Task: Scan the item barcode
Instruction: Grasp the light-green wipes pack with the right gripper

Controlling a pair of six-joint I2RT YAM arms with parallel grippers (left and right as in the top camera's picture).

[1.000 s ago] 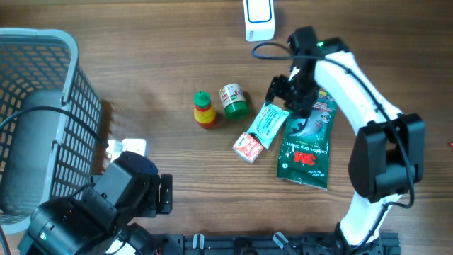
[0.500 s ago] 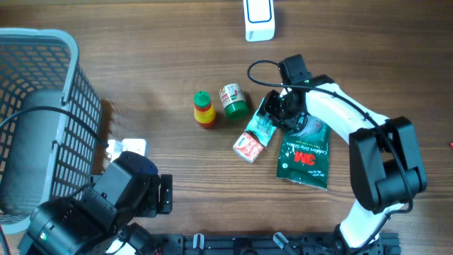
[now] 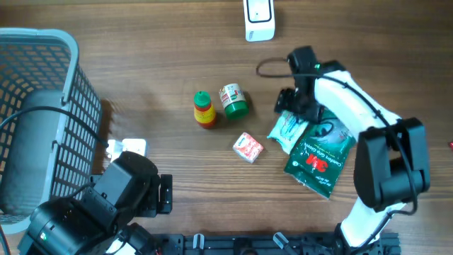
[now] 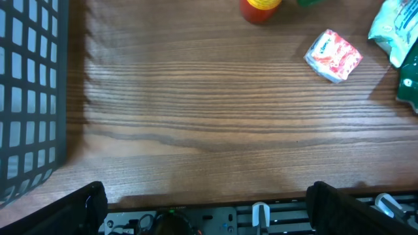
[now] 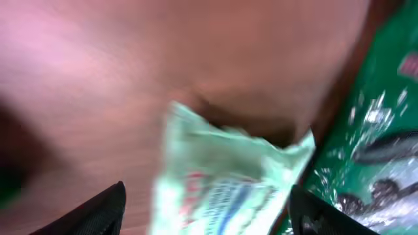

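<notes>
- Right gripper [image 5: 208, 207] hovers nose-down over the pale mint-green plastic packet [image 3: 287, 132], likely the item to be scanned; the packet lies on the wooden table [image 3: 156, 163], its far edge overlapping the dark green foil pouch [image 3: 320, 154].
- The arm is bent inward, I'd say to take the packet by its upper end so a printed face can be turned to the reader.
- The white upright barcode scanner [image 3: 259, 18] sits well apart at the table's far edge.
- Right jaws: spread, straddling the packet's end. The wrist view is blurred, but a gap shows on one side, so no pinch that I can see.
- Left gripper [image 4: 208, 196] is parked beside the grey mesh basket [image 3: 42, 85], jaws spread wide and empty, only bare wood between them.
</notes>
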